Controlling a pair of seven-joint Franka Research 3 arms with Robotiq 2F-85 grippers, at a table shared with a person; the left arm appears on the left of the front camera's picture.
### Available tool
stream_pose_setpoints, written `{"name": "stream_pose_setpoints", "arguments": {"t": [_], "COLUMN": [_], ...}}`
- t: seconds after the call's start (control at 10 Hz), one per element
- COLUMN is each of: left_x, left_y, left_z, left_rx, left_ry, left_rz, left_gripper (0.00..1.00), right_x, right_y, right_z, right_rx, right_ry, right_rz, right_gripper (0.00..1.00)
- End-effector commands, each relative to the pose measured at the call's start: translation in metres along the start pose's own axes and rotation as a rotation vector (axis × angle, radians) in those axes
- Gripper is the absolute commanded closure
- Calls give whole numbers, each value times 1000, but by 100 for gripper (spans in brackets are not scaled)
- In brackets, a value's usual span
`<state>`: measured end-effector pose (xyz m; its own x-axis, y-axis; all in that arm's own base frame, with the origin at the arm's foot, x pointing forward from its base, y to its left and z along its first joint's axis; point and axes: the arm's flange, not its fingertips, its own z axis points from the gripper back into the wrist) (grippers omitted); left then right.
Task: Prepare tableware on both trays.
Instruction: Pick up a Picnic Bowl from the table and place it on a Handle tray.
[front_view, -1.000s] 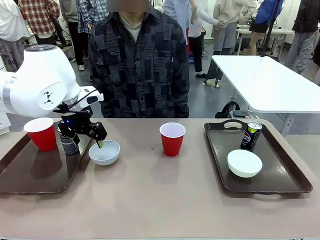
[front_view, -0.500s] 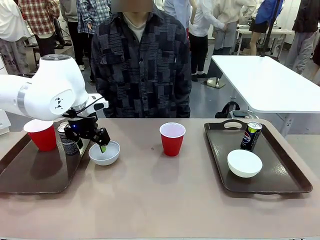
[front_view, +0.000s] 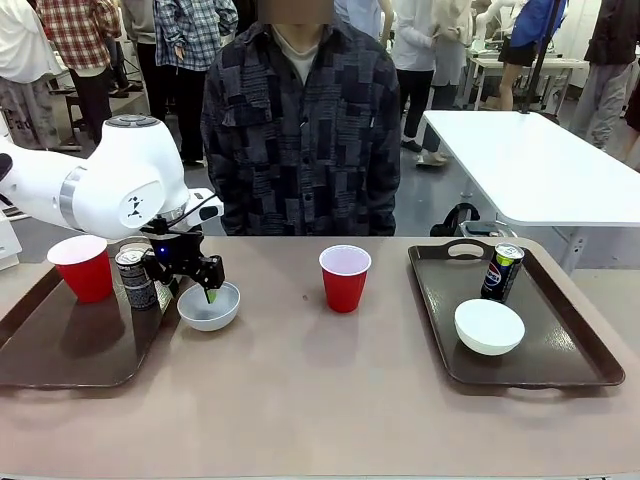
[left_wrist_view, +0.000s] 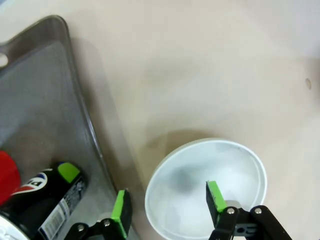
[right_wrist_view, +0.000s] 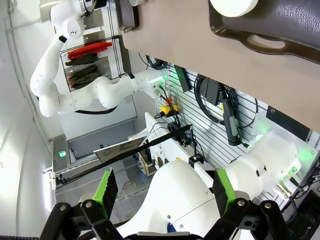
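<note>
Front: my L claw (front_view: 200, 285) is down at the L bowl (front_view: 210, 308), which sits on the table (front_view: 320, 400) just beside the L tray (front_view: 70, 350). That tray holds the L cup (front_view: 84, 266) + L can (front_view: 133, 278). Mid cup (front_view: 345, 277) stands on the table. R tray (front_view: 560, 340) has R can (front_view: 501, 270) + R bowl (front_view: 489, 326).

L wrist: L claw (left_wrist_view: 168, 202) has its jaws apart, astride the L bowl (left_wrist_view: 220, 165) rim, one pad inside, one outside, not clamped.

R wrist: R claw (right_wrist_view: 165, 185) is wide apart, nothing btwn.
</note>
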<state>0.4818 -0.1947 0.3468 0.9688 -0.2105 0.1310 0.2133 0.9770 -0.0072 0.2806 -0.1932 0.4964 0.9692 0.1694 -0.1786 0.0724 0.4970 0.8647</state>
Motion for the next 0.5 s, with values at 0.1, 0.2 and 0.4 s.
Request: {"name": "stream_pose_setpoints", "arguments": {"t": [0.1,0.2,0.4], "left_x": [2,2,2], "left_y": [-9,-10,-11], "left_z": [-5,-6,-7], "left_rx": [59,62,66], "left_ry": [6,9,22], "left_rz": [28,30,27], "left_gripper": [40,71,100], "right_x": [-1,-1,-1], "right_y": [1,1,1], "right_z": [1,1,1], "right_rx": [12,12,12], "right_ry": [0,0,0], "right_rz": [10,10,10], "right_gripper": [0,0,0]}}
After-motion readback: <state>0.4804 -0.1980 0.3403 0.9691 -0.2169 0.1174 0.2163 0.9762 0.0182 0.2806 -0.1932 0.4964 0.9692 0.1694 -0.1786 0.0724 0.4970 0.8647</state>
